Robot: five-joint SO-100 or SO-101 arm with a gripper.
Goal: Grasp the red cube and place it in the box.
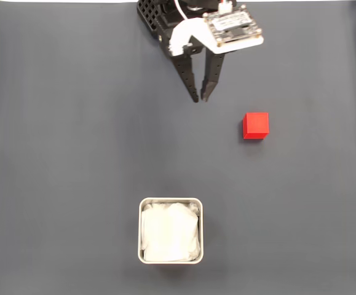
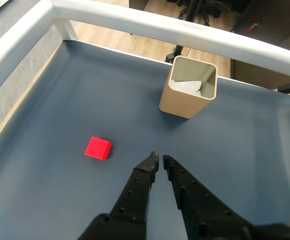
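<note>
Black gripper [image 1: 200, 98] hangs over the dark mat [image 1: 73, 153] near the top edge of the fixed view, its two fingers nearly pressed together and holding nothing. To its lower right in that view sits the red cube [image 1: 255, 125] — apart from the fingertips. Well below lies the box [image 1: 170, 202], white paper inside.
</note>
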